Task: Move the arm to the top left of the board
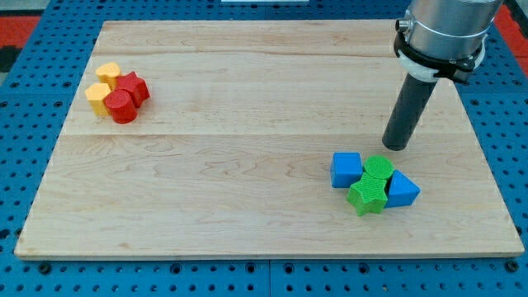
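on the board (pixel 247 165): two yellow, two red, two blue, two green blocks.

The arm enters at the view's top right, its silver collar above a straight dark rod leaning slightly down and to the left. My tip (pixel 397 145) rests on the counter (pixel 247 181), just above the green cylinder (pixel 379 169), not touching it.

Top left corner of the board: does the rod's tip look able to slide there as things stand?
Probably yes. My tip stands above the blue and green cluster; bare wood runs to the corner, above the yellow and red blocks.
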Robot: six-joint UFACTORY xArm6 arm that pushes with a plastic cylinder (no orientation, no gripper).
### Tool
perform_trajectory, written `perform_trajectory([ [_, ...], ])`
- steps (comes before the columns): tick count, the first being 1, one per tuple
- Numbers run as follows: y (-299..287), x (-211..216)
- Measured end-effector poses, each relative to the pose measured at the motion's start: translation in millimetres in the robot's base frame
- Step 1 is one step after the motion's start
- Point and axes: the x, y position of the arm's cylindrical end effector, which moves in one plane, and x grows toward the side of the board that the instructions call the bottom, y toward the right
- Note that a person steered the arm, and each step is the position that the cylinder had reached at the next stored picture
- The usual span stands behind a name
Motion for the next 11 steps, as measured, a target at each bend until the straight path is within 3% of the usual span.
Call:
perform_trajectory([
  [1, -17, -7],
  [2, -10, -67],
  [4, -129, -135],
  [7, -277, -173],
  [11, -384, -184],
])
